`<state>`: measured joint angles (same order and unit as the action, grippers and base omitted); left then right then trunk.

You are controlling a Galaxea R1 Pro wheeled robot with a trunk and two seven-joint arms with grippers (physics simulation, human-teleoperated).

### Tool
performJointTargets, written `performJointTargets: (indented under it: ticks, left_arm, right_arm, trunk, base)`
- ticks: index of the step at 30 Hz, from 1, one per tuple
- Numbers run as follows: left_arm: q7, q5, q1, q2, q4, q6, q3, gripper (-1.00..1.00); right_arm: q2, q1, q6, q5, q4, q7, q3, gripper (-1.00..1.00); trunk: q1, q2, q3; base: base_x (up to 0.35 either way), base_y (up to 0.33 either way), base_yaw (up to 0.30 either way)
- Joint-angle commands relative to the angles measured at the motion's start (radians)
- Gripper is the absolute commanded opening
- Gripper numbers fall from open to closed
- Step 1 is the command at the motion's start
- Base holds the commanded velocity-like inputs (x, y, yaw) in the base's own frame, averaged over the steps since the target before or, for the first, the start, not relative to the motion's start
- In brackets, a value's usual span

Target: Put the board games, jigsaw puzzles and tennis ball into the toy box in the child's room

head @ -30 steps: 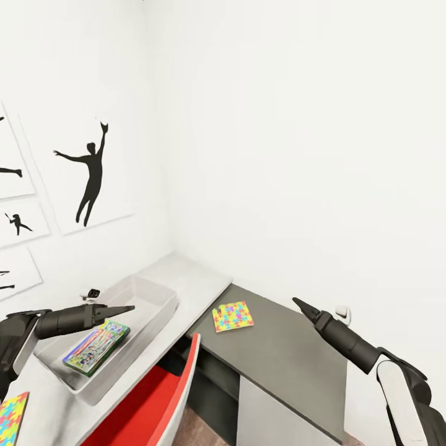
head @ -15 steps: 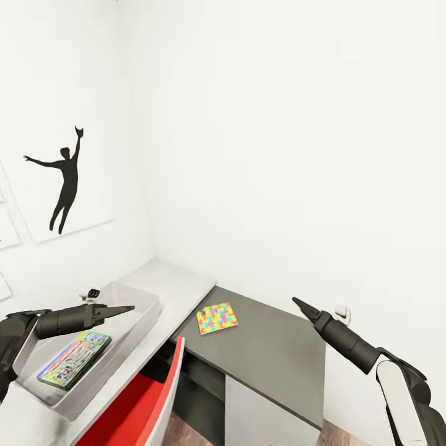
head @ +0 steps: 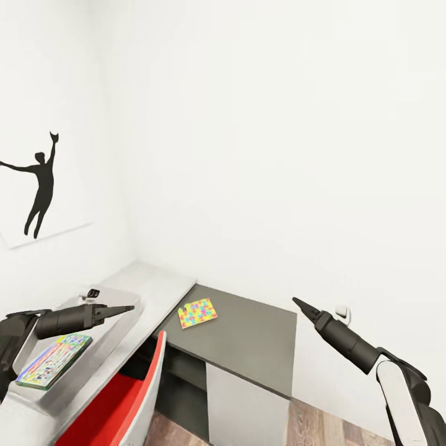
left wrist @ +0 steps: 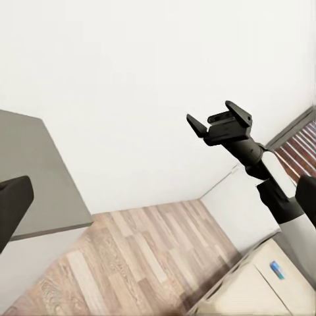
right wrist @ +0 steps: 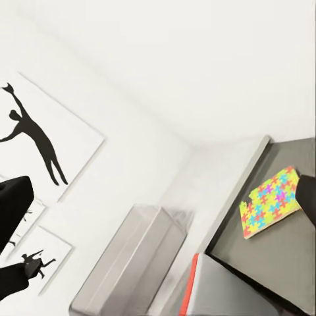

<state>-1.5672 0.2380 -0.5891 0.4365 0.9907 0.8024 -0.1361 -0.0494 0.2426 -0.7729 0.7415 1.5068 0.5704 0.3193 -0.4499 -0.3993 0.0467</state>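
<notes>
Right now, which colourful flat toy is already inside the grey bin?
The board game with the printed cover lies in the toy box; the jigsaw puzzle sits on the dark side desk.

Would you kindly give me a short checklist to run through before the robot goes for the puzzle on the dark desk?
1. The right fingers are open and empty: ok.
2. The puzzle lies flat on the dark desk with nothing on it: ok.
3. The right gripper is above the puzzle: not ok, it hangs off to one side.
4. The toy box has room: ok, one board game lies inside.
5. The left fingers are empty: ok.
</notes>
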Motion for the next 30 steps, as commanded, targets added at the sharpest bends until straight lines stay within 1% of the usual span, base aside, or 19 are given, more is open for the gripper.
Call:
performJointTargets:
  ticks: [1,6,13,18,22,30]
  left_arm:
    - [-0.004,0.000,0.000,0.000,0.000,0.011,0.000,1.00]
    - [-0.004,0.000,0.000,0.001,0.000,0.011,0.000,1.00]
    - [-0.004,0.000,0.000,0.002,0.000,0.017,-0.001,1.00]
    - [-0.004,0.000,0.000,0.003,0.002,0.038,-0.002,1.00]
    - [-0.004,0.000,0.000,0.002,0.004,0.070,0.000,1.00]
    - [-0.004,-0.003,0.000,0.001,0.028,0.092,0.006,1.00]
  right_arm:
    - [0.001,0.001,-0.007,0.002,0.000,0.002,0.001,1.00]
    - [0.000,0.001,-0.006,0.002,-0.001,0.002,0.002,1.00]
    - [-0.003,0.001,-0.006,0.002,-0.004,0.002,0.003,1.00]
    - [-0.003,0.001,-0.006,0.002,-0.013,0.002,0.003,1.00]
    - [-0.003,0.001,-0.006,0.002,-0.017,0.002,0.003,1.00]
    - [-0.003,0.001,-0.006,0.002,-0.018,0.001,0.003,1.00]
  trunk:
    - [0.000,-0.001,0.001]
    - [0.000,-0.001,0.008]
    - [0.000,-0.001,0.017]
    - [0.000,-0.001,0.024]
    - [0.000,-0.001,0.029]
    - [0.000,-0.001,0.040]
  base:
    - [-0.185,-0.128,-0.201]
    - [-0.168,-0.159,-0.201]
    - [-0.039,-0.042,-0.201]
    - [-0.005,-0.005,-0.201]
    - [-0.001,-0.001,-0.201]
    - [0.000,0.000,-0.202]
